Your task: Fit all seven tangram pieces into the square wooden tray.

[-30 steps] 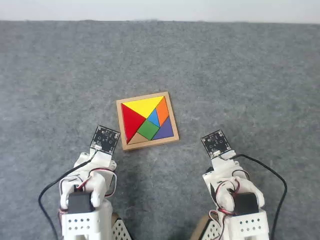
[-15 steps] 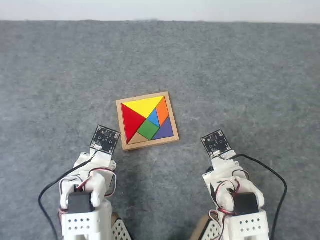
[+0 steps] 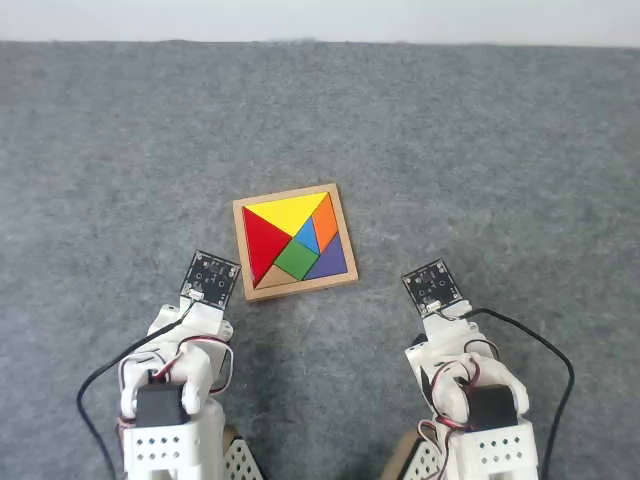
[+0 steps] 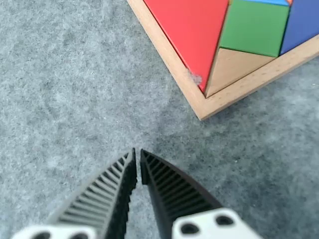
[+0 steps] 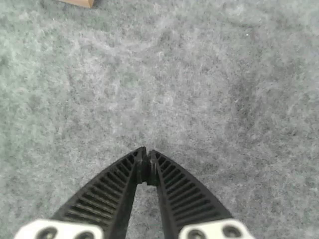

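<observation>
Left gripper [image 4: 138, 155]: my fingers were pinched closed on nothing, tips over bare grey felt [image 4: 60, 89], just short of the near corner of the square wooden tray [image 4: 175, 64]. Red triangle [image 4: 192, 30], green square [image 4: 254, 27] and plain wood triangle [image 4: 237, 67] sat flush inside that corner. Right gripper [image 5: 148, 152]: likewise clenched and empty, well apart from the tray, off its other near corner. From above, coloured pieces filled the tray edge to edge, with the yellow triangle [image 3: 288, 212] along the far side.
</observation>
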Controlling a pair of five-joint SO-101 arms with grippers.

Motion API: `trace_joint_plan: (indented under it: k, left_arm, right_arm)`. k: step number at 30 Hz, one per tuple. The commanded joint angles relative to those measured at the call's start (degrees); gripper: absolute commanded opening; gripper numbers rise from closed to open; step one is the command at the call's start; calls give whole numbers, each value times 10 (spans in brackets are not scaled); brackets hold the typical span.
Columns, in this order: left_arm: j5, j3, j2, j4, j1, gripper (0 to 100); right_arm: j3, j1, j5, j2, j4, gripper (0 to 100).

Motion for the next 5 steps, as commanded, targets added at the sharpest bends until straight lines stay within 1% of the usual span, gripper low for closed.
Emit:
trace_joint_plan:
  k: [1,5]
  left_arm:
    - [-3,-6,-12,3,0,15]
    - [-3,-6,-12,3,0,15]
  right_arm:
    - [10,6,-3,-10,3,8]
    - [10,6,-3,-10,3,8]
